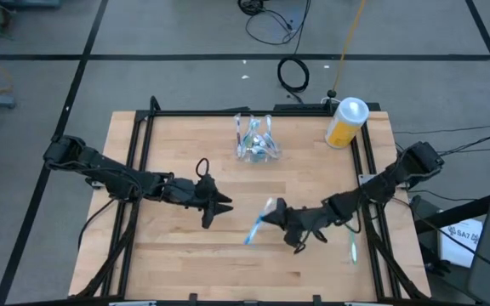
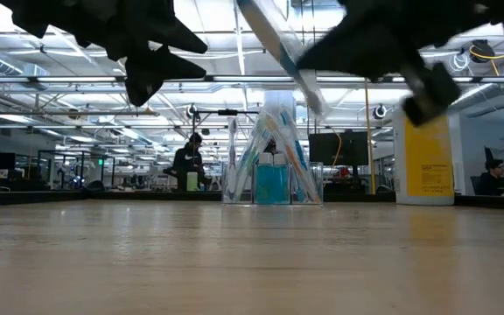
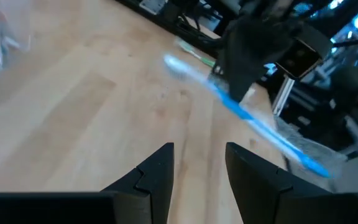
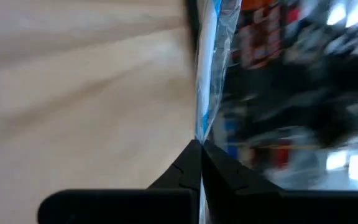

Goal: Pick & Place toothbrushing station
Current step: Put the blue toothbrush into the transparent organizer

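A clear cup (image 1: 254, 141) holding several toothbrushes and a teal tube stands upright on its base at the table's far middle; the low view shows the cup (image 2: 272, 166) too. My right gripper (image 1: 272, 218) hangs over the table's middle right, shut on a blue and white toothbrush (image 1: 257, 224). To its left my left gripper (image 1: 225, 204) stands open with nothing between its fingers (image 3: 160, 168), pointing toward the held toothbrush (image 3: 253, 121). Another toothbrush (image 1: 351, 248) lies flat near the right edge. My right gripper pinches the toothbrush's shaft (image 4: 201, 134) between its two shut fingers, nearer the white end (image 3: 174, 62) than the blue end. The fingers come about level from the table's right and lie across the brush. The brush is lifted clear of the table, tilted.
A yellow bottle with a white cap (image 1: 346, 122) stands at the far right corner. A black frame (image 1: 134, 161) runs along the table's left, far and right sides. Bare wood lies between the grippers and the near edge.
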You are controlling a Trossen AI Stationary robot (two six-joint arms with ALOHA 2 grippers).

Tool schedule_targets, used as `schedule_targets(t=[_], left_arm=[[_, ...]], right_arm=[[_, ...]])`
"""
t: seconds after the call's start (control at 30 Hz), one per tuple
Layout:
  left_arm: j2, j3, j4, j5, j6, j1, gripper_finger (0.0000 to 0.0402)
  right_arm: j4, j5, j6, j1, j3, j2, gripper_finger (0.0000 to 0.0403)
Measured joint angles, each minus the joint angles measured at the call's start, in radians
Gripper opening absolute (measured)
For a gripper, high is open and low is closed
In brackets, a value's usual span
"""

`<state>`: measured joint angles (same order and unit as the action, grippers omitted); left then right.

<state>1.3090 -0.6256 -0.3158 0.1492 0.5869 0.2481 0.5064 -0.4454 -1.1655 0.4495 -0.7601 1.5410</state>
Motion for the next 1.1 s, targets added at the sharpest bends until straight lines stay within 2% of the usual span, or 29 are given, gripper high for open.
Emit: schedule_targets(t=[0.1,0.27,0.33,0.47,0.63,0.77,0.83,0.97,1.1], left_arm=[[0.0,0.0,-0.006,0.001,0.094,0.013,0.015],[0.006,0.0,-0.069,0.016,0.115,0.037,0.015],[0.029,0.0,-0.116,0.035,0.106,0.038,0.015],[0.129,0.0,-0.241,0.033,0.128,0.024,0.015],[0.239,0.0,-0.309,-0.031,0.205,-0.032,0.0149],[0.287,0.0,-0.377,-0.182,0.234,-0.069,0.015],[0.305,0.0,-0.424,-0.225,0.235,-0.076,0.015],[0.324,-0.004,-0.448,-0.228,0.226,-0.079,0.015],[0.344,-0.005,-0.459,-0.236,0.218,-0.08,0.0149]], right_arm=[[0.097,0.0,-0.187,-0.032,0.0,-0.001,0.0001],[0.114,0.004,-0.313,-0.075,0.0,-0.001,0.0001],[0.12,0.007,-0.32,-0.09,-0.001,0.005,0.0001],[0.143,0.092,-0.324,-0.112,-0.001,0.046,0.0001],[0.171,0.086,-0.347,-0.129,-0.002,0.093,0.0001],[0.181,0.082,-0.342,-0.148,-0.002,0.1,0.0],[0.176,0.088,-0.342,-0.157,-0.002,0.1,0.0],[0.177,0.134,-0.339,-0.171,-0.002,0.1,0.0],[0.179,0.134,-0.34,-0.175,-0.002,0.1,0.0]])
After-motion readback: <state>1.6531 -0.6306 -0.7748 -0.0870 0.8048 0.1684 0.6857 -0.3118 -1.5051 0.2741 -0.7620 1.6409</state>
